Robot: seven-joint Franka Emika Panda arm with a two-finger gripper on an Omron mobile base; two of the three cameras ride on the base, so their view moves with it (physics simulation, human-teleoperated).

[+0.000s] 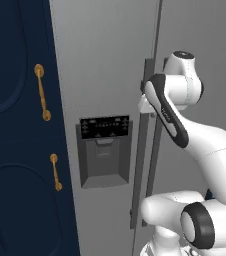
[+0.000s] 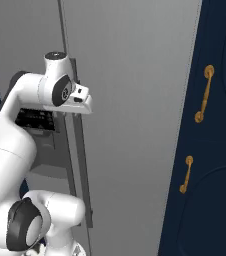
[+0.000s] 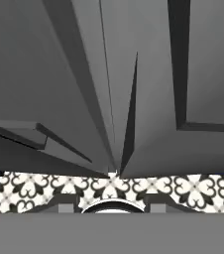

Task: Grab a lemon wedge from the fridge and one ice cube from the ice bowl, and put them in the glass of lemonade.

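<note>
Reaching for the fridge [image 1: 105, 65], we bring our gripper [image 2: 83, 104] against its door handle [image 1: 141, 150]. Both doors look shut. We cannot tell how its fingers stand.

My two base cameras sit behind my arm, close to the fridge [image 1: 105, 60], looking forward at its doors. The left one also takes in the navy cabinets [image 1: 15, 150] on the left; the right one has navy cabinets [image 2: 215, 150] on the right. Both share the door seam and handles. My hand camera looks steeply down the fridge front to the patterned floor [image 3: 183, 188].
</note>
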